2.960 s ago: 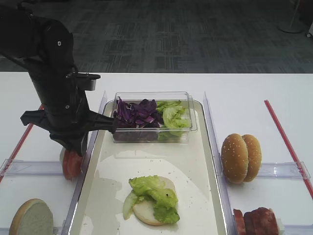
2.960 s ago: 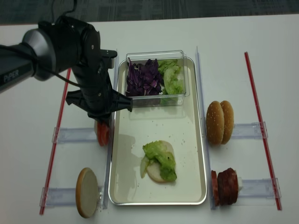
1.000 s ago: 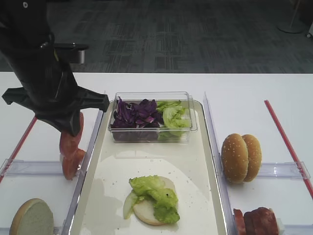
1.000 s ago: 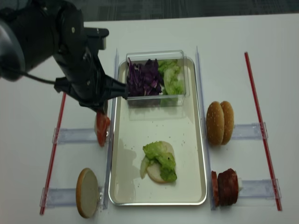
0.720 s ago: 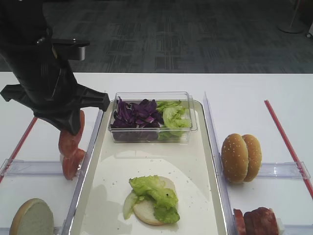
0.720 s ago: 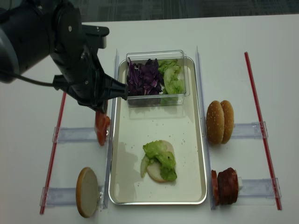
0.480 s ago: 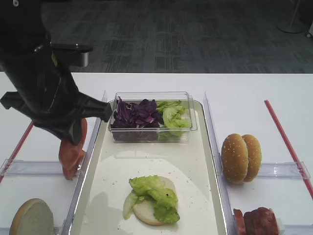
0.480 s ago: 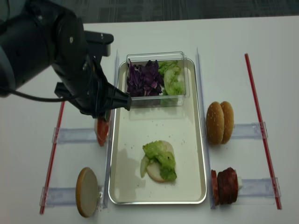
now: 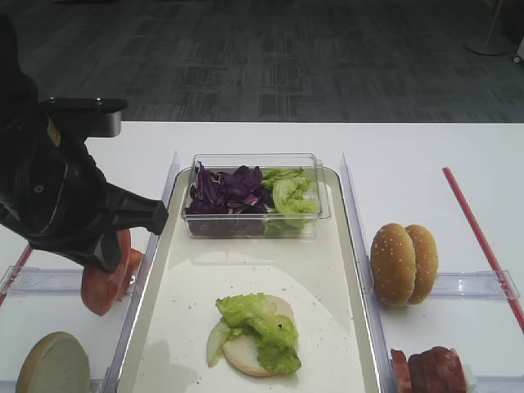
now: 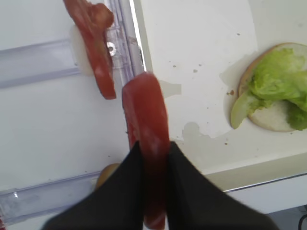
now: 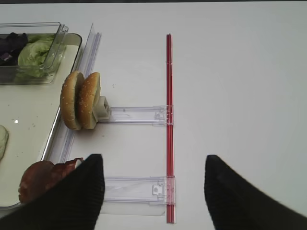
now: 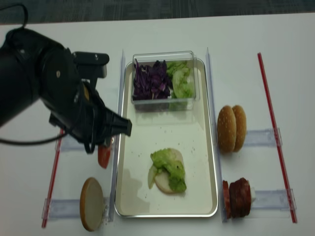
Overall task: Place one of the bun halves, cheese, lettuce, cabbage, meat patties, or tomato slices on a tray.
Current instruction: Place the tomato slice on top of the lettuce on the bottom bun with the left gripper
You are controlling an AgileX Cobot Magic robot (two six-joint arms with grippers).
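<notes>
- White tabletop, dark carpet behind; the tray (image 9: 155, 270) runs lengthwise down the middle, with a clear tub (image 9: 254, 196) of cabbage (image 9: 229, 187) and lettuce (image 9: 291, 195) at its 12 o'clock end.
- On the tray's near half lies a bun base (image 12: 165, 179) topped with a lettuce leaf (image 12: 168, 166).
- Left gripper (image 10: 152, 196) is clamped on a tomato slice (image 10: 146, 139), held on edge; the slice's long axis runs roughly 12 to 6 in the wrist view.
- Key relation: in the wrist view the bun base (image 10: 273, 103) lies at about 2 o'clock from the held slice, which hangs over the tray's left rim (image 10: 139, 52). In my judgement the coming move is a short carry toward 3 o'clock, then laying the slice flat.
- Left arm is plainly the nearer one; the right gripper (image 11: 151, 191) hovers with fingers (image 11: 76, 199) spread wide, holding nothing, over the table at the tray's 3 o'clock side beside the bun pair (image 11: 80, 100) and patties (image 11: 43, 179).
- A second tomato slice (image 10: 93, 52) remains in the rack (image 10: 38, 62) at 11 o'clock from the held one.
- Since a second ago the arm has swung toward 6 o'clock along the tray's left edge, and the slice has gone with it, clear of the rack.
</notes>
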